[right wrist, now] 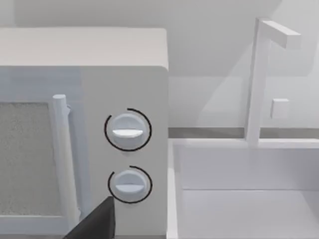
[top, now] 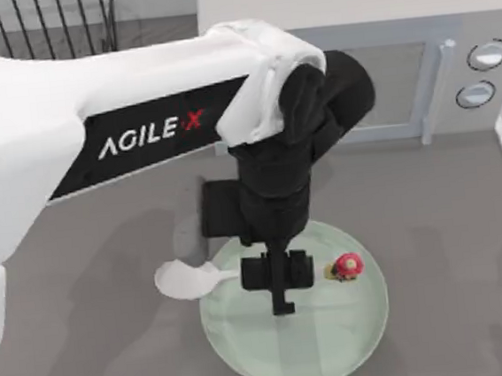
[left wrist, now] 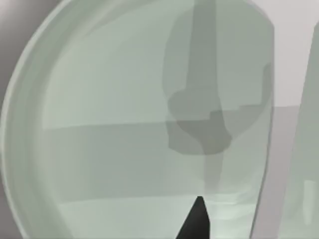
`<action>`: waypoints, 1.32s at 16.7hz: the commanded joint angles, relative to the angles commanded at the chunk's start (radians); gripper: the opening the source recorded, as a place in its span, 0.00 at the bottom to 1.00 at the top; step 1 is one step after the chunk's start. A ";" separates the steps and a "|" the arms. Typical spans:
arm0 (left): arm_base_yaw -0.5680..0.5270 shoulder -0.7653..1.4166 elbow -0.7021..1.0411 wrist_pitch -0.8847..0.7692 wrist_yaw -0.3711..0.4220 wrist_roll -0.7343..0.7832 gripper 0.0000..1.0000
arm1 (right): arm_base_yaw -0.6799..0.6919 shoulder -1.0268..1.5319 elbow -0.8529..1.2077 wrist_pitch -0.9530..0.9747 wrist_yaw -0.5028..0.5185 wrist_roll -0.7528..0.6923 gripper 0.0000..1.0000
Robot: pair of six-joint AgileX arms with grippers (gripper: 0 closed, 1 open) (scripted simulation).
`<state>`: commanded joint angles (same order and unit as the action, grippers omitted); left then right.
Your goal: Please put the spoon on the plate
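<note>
— Top view: left hand (top: 282,293) hangs over the plate (top: 249,348), across the spoon (top: 197,278). Grip?

— Clamped on the thin handle, I judge. Long axis runs left-right; white bowl overhangs the left rim, mushroom knob above glossy mint. Right arm parked by the microwave (right wrist: 79,124).

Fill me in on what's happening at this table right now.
The left gripper hangs over the pale green plate, holding the spoon by the middle of its handle. The spoon lies level across the plate's left rim: its white bowl sticks out past the rim, while the red knob end is over the plate. The spoon is not yet released. A microwave stands behind; the right wrist view faces it.
</note>
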<state>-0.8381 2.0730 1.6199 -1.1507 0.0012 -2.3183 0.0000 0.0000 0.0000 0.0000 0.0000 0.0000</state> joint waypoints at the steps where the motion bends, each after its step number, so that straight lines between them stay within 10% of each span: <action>1: -0.012 0.001 0.003 0.000 -0.011 -0.032 0.00 | 0.000 0.000 0.000 0.000 0.000 0.000 1.00; 22: -0.043 -0.001 0.060 0.171 -0.102 -0.097 0.00 | 0.000 0.000 0.000 0.000 0.000 0.000 1.00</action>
<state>-0.8814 2.0717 1.6795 -0.9797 -0.1004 -2.4157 0.0000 0.0000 0.0000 0.0000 0.0000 0.0000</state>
